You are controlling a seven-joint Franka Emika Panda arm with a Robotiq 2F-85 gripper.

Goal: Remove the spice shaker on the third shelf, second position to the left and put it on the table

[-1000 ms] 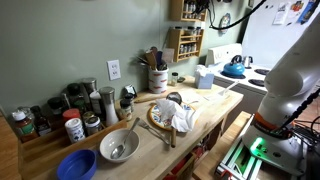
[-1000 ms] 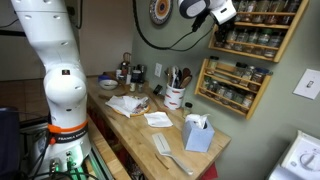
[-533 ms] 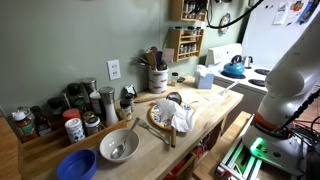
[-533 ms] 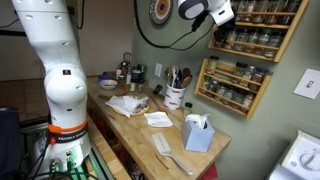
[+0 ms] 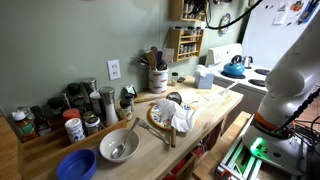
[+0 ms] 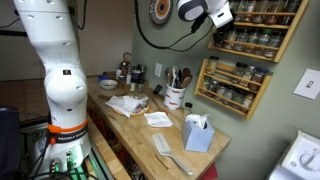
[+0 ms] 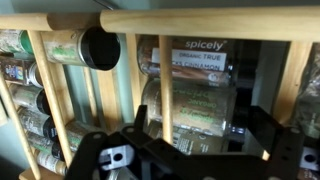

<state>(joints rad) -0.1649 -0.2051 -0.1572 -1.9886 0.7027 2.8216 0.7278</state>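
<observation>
Two light-wood wall racks of dark-capped spice jars hang above the countertop (image 6: 140, 125), an upper rack (image 6: 262, 30) and a lower rack (image 6: 232, 85); both exterior views show them, with the upper rack (image 5: 184, 10) at the top. My gripper (image 6: 220, 14) is raised at the upper rack's left end, also in an exterior view (image 5: 189, 6). In the wrist view, which is turned sideways, my open gripper (image 7: 200, 140) straddles a clear spice shaker (image 7: 190, 110) that lies behind a wooden rail (image 7: 155, 95). A cinnamon jar (image 7: 197, 57) sits beside it.
On the countertop (image 5: 212, 104) stand a utensil crock (image 6: 175, 97), a blue tissue box (image 6: 197, 133), a plate with a cloth (image 5: 172, 115), a white bowl (image 5: 118, 147), a blue bowl (image 5: 76, 165) and several jars (image 5: 60, 110). A white stove with a kettle (image 5: 236, 66) is beyond.
My gripper has shifted very slightly at the upper rack; nothing else has moved.
</observation>
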